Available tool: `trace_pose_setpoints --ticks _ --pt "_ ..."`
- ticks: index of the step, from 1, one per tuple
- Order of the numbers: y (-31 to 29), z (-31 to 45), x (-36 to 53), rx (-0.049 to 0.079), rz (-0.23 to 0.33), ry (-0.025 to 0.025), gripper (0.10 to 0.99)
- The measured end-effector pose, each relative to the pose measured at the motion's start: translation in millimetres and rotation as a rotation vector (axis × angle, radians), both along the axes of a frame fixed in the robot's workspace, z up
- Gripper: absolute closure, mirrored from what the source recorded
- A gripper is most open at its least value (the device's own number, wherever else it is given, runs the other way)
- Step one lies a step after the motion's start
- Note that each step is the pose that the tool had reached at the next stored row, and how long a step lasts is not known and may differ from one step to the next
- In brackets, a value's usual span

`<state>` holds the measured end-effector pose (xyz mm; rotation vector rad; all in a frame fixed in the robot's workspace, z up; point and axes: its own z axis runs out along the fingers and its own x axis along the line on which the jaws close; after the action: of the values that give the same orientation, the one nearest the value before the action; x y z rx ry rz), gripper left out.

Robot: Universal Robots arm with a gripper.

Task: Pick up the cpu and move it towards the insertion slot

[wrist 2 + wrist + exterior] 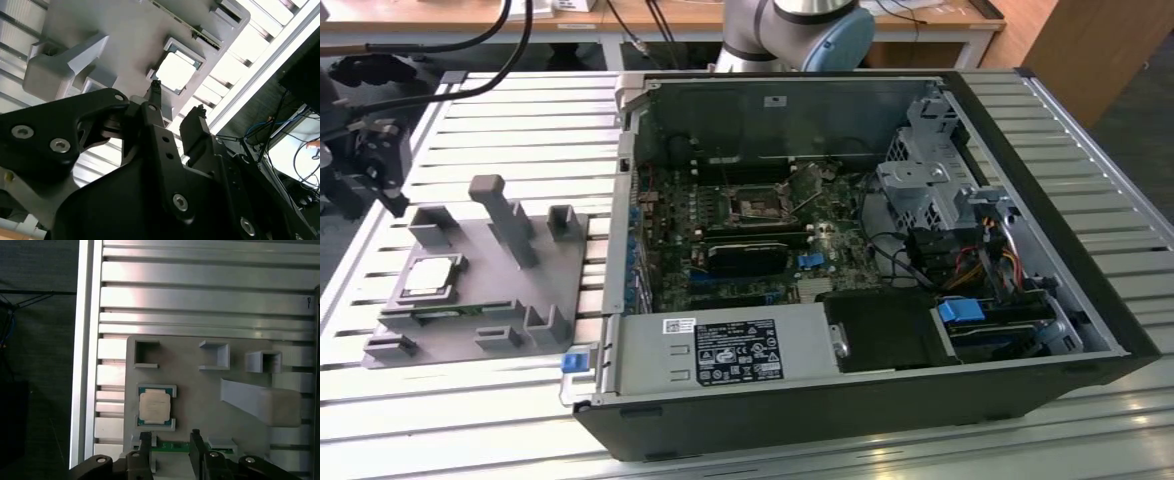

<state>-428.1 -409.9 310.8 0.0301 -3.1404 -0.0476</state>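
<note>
I take the grey fixture plate [494, 285] as my reference. The cpu [155, 406] sits flat in a square recess of that plate, silvery face up, with raised corner lips hugging it. In the exterior view it lies on the part of the plate toward that view's left. The gripper [171, 437] hangs above the plate and is not in contact with the chip. Its fingers [195, 442] stand apart with nothing between them, so it is open and empty. In the first wrist view a green circuit strip [175, 446] lies inward from the plate's edge, seen between the two fingers, with the recess beyond the fingertips. The insertion slot [757, 207] is well apart from the plate, inside the open computer case [854, 400] that stands beside the plate on the exterior view's right.

I judge the work to be at the approach: the chip is untouched and the grasp is not yet made. To do this well, I want the gap between the fingers centred over the recess. I also want it squared to two opposite edges of the chip, and opened further, because the opening is still narrower than the chip. The corner lips leave little room, so the pads should meet the pale rim where the recess wall is open. The tall post [260, 402] on the plate stands near the recess and needs clearance. I would keep the wrist level, since a tilted lift could catch the chip on those lips.
</note>
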Motion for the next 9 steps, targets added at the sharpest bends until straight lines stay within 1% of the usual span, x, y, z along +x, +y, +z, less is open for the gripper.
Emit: trace_pose_setpoints --ticks 1,2,3,4,5,9 --pt "0.0 -0.3 -0.6 0.0 0.0 0.0001 0.62" --pt "0.0 -0.7 -1.2 0.0 0.0 0.0001 0.62" --pt "0.0 -1.2 -1.8 0.0 0.0 0.0 0.561" --pt "0.0 -1.6 -2.3 0.0 0.0 0.0 0.561" --pt "0.0 -2.1 -2.8 0.0 0.0 -0.0002 0.498" --pt "0.0 -4.0 -4.9 0.0 0.0 -0.0002 0.498"
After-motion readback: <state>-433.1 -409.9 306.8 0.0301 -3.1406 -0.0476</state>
